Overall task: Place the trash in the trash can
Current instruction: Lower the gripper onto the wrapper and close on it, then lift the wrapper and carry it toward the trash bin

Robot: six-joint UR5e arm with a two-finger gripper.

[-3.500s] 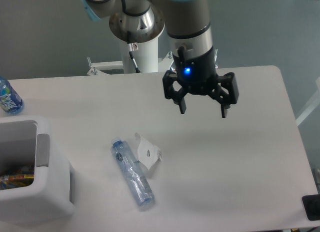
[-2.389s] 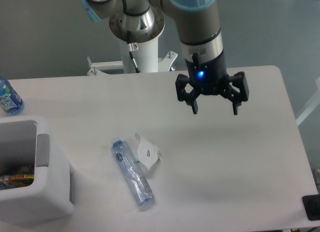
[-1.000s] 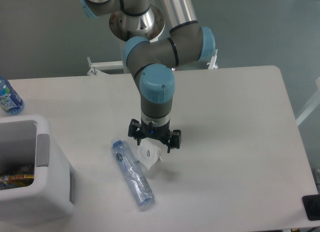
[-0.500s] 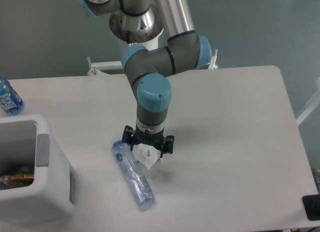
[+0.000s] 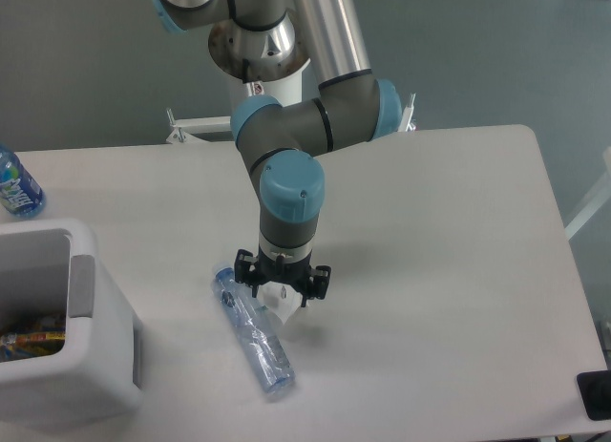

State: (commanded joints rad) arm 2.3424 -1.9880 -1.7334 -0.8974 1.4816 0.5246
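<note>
My gripper (image 5: 283, 291) is low over the table with its fingers open above the crumpled white wrapper (image 5: 284, 298), which is partly hidden under it. The flattened clear bottle with a blue cap (image 5: 252, 330) lies on the table just left of and below the gripper, running diagonally. The white trash can (image 5: 86, 337) stands at the left front edge, with some coloured items inside.
An uncrushed blue-labelled bottle (image 5: 16, 186) stands at the far left edge behind the can. The arm's base (image 5: 263, 55) is at the back middle. A black object (image 5: 594, 394) sits at the front right corner.
The gripper has moved from high over the right part of the table down and left to the wrapper, and in the last half second sank a little lower above it.
</note>
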